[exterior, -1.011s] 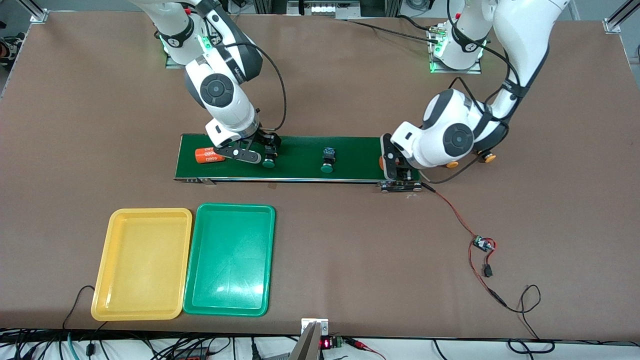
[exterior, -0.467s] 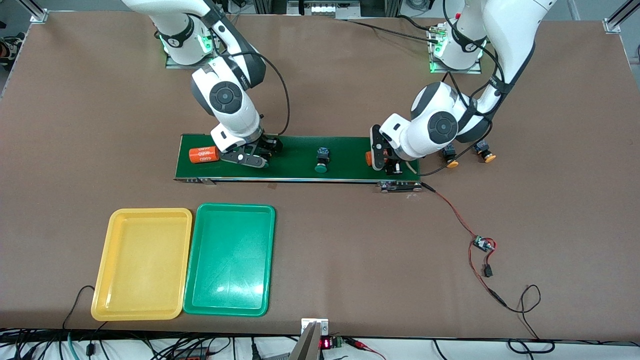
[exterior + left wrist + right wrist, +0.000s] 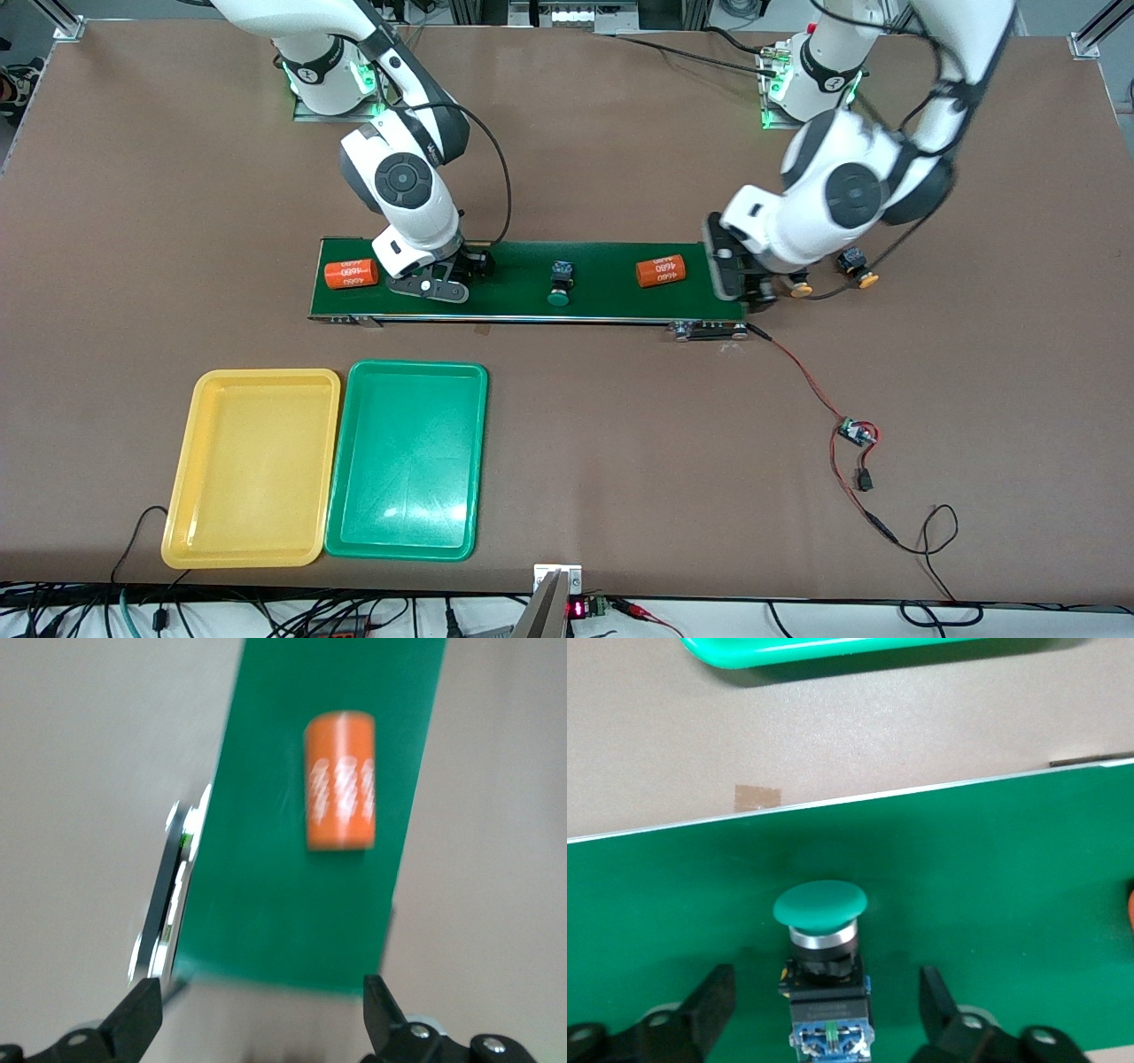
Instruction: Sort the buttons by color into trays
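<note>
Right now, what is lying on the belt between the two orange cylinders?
In the front view, the right gripper sits over one green button, then a second green button stands free on the belt.

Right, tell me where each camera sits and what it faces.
Front view: high across the table, facing both arms, the belt and two trays.
Left wrist view: on the left arm, over the belt's end; beyond the open fingers lies an orange cylinder.
Right wrist view: on the right arm; open fingers straddle a green button.
Shared: the belt; front also shows the cylinder.
</note>
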### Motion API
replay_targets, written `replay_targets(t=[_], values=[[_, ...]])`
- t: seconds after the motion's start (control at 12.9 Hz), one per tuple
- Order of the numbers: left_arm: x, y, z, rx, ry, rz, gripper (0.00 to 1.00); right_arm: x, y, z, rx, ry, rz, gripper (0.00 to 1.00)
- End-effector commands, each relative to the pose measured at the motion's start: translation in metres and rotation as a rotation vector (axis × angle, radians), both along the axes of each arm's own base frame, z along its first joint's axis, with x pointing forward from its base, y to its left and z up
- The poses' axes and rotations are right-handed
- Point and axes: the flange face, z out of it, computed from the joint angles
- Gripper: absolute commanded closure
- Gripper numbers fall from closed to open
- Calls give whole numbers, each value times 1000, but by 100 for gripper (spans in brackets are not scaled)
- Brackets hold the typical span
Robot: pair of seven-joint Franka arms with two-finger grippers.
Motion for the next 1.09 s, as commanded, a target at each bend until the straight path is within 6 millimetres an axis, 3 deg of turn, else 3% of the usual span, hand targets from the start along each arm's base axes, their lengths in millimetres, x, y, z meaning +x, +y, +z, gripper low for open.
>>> replay_targets(t=[0.0,0.23,0.39,0.47,0.62,0.78,0.86,0.93,1.01], values=[[-8,35,37,49,12,230,0,5,2,-2,-18,-17,48,50],[-1,89,42,98,62,523,0,7,-5,-9,-44,-18,63,71],[-4,118,30,164,141,769,0,9,-6,-6,-43,-22,78,87],[-6,120,19,199,173,866,0,15,-10,3,-39,-36,87,91],[-6,124,-8,253,223,979,0,38,-11,49,-28,-86,71,91],[-4,141,-24,273,253,1015,0,64,-5,98,-12,-127,113,91],[-7,137,-30,285,261,1008,0,76,-9,115,-3,-153,136,91],[-16,137,-48,301,281,1026,0,91,-21,126,2,-180,147,91],[-23,139,-65,299,251,1090,0,101,-33,127,-2,-189,170,91]])
